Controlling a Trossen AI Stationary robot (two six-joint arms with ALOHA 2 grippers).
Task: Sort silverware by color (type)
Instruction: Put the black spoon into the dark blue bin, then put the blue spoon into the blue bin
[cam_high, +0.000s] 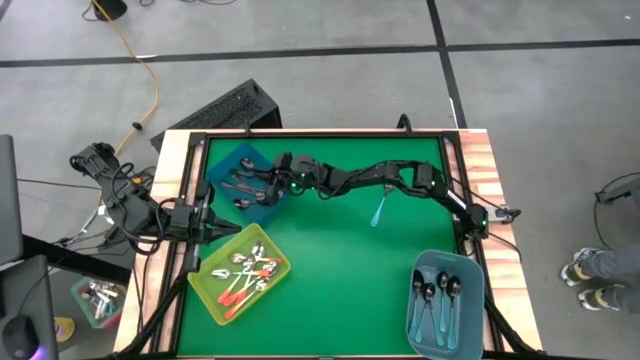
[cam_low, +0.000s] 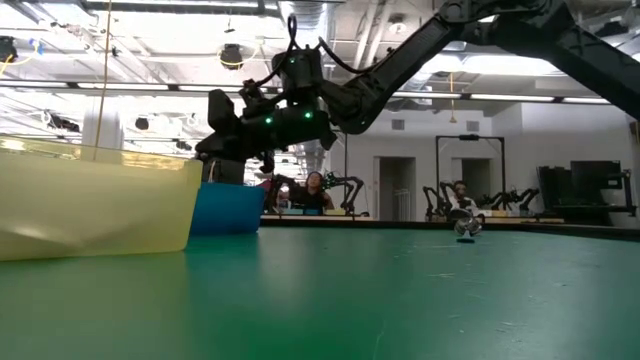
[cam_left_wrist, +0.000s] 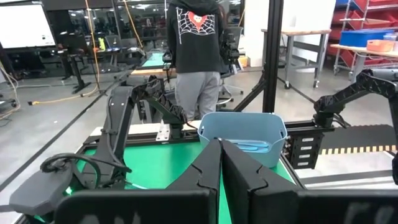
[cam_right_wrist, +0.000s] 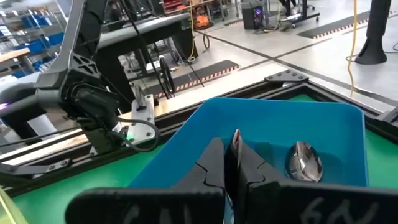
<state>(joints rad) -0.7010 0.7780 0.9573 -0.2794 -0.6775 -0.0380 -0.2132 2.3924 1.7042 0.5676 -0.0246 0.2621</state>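
Observation:
My right gripper (cam_high: 262, 186) reaches across the table and hangs over the dark blue bin (cam_high: 232, 166) at the far left. It also shows in the low view (cam_low: 262, 152). It is shut on a thin dark grey metal spoon (cam_right_wrist: 236, 142). Several grey spoons (cam_high: 240, 188) lie in that bin, and one bowl (cam_right_wrist: 304, 160) rests against its inner wall. A teal-handled spoon (cam_high: 380, 208) lies flat on the green mat. My left gripper (cam_left_wrist: 221, 167) is shut and empty at the table's left edge (cam_high: 205, 226). My right gripper pinches the grey spoon between its two fingers. The spoon's bowl, seen edge-on (cam_right_wrist: 236, 138), sticks out past the fingertips (cam_right_wrist: 214, 158). The fingers reach in nearly level, over the blue bin. The rest of the spoon is hidden by the fingers.
A yellow bin (cam_high: 215, 292) with orange-handled spoons stands near left, large in the low view (cam_low: 90, 205). A light blue bin (cam_high: 470, 325) with teal-handled spoons stands near right. A person (cam_left_wrist: 194, 56) stands beyond the table. The mat's middle (cam_high: 330, 260) is bare.

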